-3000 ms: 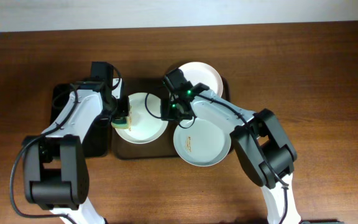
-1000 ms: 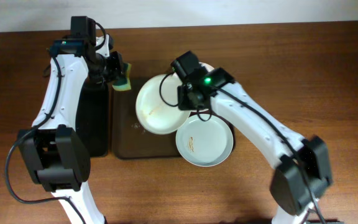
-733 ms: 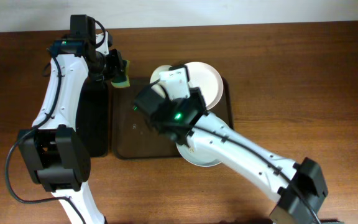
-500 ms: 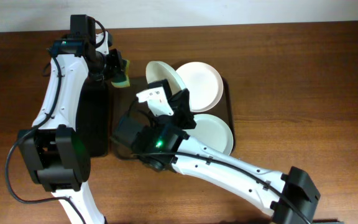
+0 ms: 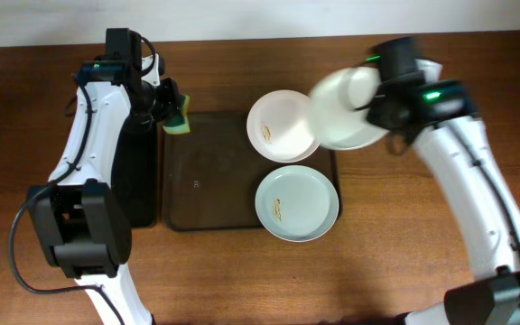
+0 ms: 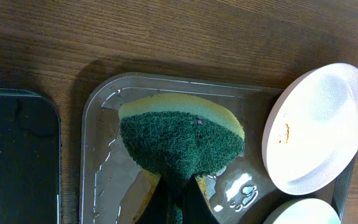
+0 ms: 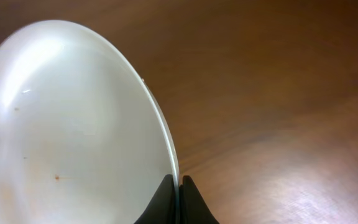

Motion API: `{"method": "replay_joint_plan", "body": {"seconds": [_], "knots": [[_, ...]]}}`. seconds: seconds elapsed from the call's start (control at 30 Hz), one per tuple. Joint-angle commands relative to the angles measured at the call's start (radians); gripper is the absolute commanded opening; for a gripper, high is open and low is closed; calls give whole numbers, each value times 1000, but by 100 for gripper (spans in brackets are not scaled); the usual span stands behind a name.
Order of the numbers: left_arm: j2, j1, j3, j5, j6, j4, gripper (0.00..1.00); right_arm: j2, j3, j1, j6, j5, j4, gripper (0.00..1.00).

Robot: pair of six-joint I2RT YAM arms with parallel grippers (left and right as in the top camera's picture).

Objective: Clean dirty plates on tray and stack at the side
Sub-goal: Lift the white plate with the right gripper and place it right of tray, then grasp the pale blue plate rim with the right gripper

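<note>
- right fingers (image 7: 194,208) are clamped on the rim of the held plate (image 5: 341,122), edge-on between them; the plate hangs tilted in the air over the right edge of the tray (image 5: 206,171), partly over bare worktop (image 5: 422,226)
- that's a thin pinch on a glossy rim, so my main worry is the plate swivelling or sliding out on the way to the side; a fast swing or a hard set-down would do it
- in the wrist view there's a tiny brownish speck on it, so it may get stacked not quite clean
- from overhead it overlaps the top plate (image 5: 283,126), which sits at the tray's far right corner with a smear on it; can't tell if they're touching; a low pass could clip it
- bottom plate (image 5: 298,203), also smeared, hangs out past the tray's near right corner; pressing on that side could tip or skid it
- left fingers (image 6: 191,202) are closed on the sponge (image 6: 179,140), held over the tray's far left corner, next to the black tray (image 6: 17,155)
- the tray looks wet there, so plates may slide while being scrubbed
</note>
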Motion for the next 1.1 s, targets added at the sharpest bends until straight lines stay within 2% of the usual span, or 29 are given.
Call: {"method": "replay_joint_plan", "body": {"seconds": [0.0, 0.07, 0.17, 0.2, 0.23, 0.27, 0.33, 0.4, 0.47, 0.53, 0.57, 0.67, 0.7, 0.9, 0.93, 1.03, 1.07], "knots": [[-2, -13, -4, 0, -10, 19, 1, 72, -86, -265, -21, -130, 20, 4], [-2, -13, -4, 0, -10, 31, 1, 158, -171, -406, -54, -192, 121, 4], [-2, -14, -4, 0, -10, 31, 1, 259, -231, -491, -84, -222, 259, 4], [-2, -14, -4, 0, -10, 31, 1, 282, -231, -490, -111, -224, 289, 34], [-2, -14, -4, 1, -10, 31, 1, 283, -230, -483, -119, -243, 285, 58], [-2, -15, -4, 1, -10, 31, 1, 278, -217, -481, -161, -305, 260, 66], [-2, -20, -4, 0, -10, 29, 1, 251, -120, -478, -231, -428, 97, 67], [-2, -37, -4, -3, -10, 29, 1, 153, -58, -417, -301, -555, -73, 67], [-2, -39, -4, -7, -10, 27, 1, 127, -60, -312, -303, -557, -192, 64], [-2, -42, -4, -10, -10, 27, 1, 127, -139, -164, -310, -557, -204, 54], [-2, -42, -4, -10, -10, 27, 1, 127, -195, -97, -287, -557, -185, 52], [-2, -43, -4, -10, -10, 27, 1, 128, -332, 45, -287, -526, -32, 47], [-2, -43, -4, -10, -10, 27, 1, 129, -380, 78, -248, -494, 15, 46], [-2, -48, -4, -29, -10, 27, 1, 132, -557, 194, -209, -466, 236, 40], [-2, -48, -4, -29, -10, 27, 1, 133, -570, 204, -209, -466, 254, 35], [-2, -48, -4, -29, -10, 27, 1, 133, -573, 212, -209, -467, 257, 6], [-2, -48, -4, -29, -10, 27, 1, 132, -573, 212, -208, -468, 251, 4]]}}
